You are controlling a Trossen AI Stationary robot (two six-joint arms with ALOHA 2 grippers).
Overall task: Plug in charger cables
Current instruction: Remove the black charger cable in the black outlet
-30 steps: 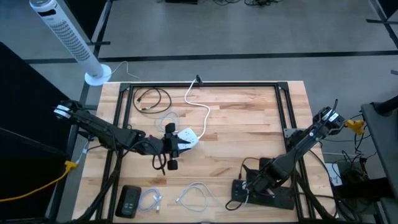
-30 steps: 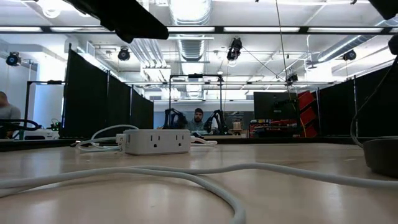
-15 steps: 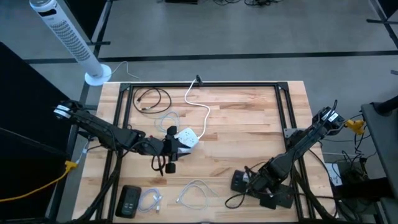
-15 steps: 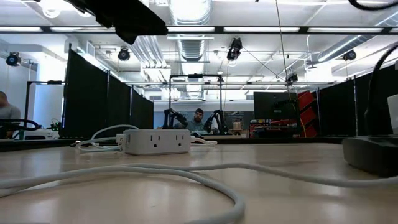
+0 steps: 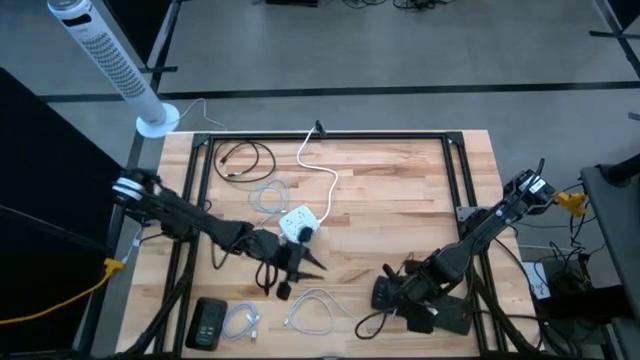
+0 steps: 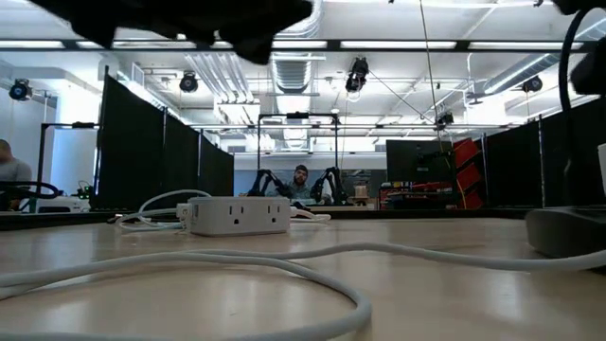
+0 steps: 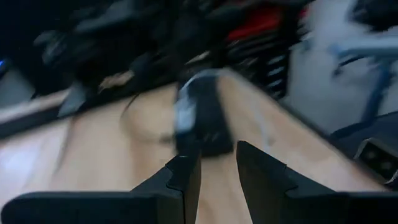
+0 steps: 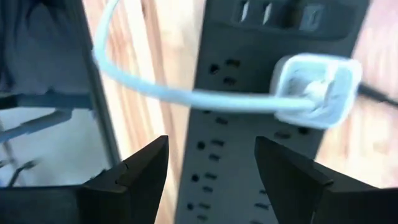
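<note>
Your right tool (image 5: 398, 296) sits low over the near right part of the tabletop (image 5: 390, 190), at the end of the long black power strip (image 5: 445, 318). Its fingers (image 8: 134, 168) are spread wide and released, with nothing between them. In the right wrist view you look straight onto the strip, where a white charger plug (image 8: 317, 84) sits in one socket and its thin white cable (image 8: 180, 93) runs off across the strip.

Your left tool (image 5: 292, 268) reaches over the middle of the tabletop, just beside the white socket cube (image 5: 298, 222) on its near side. The left wrist view is blurred, but you can tell that this tool's fingers are only a little apart. A dark, blurred object (image 7: 200, 118) lies just beyond it.

The other charger cables lie loose:
- A black coil (image 5: 245, 157) lies near the far left corner.
- A translucent coil (image 5: 268, 193) lies between the black coil and the cube.
- Two white coils (image 5: 315, 310) (image 5: 243, 322) lie near the front edge, the second just beside a black device (image 5: 208, 322).

The cube's thicker white cord (image 5: 325, 180) winds to the far edge.
</note>
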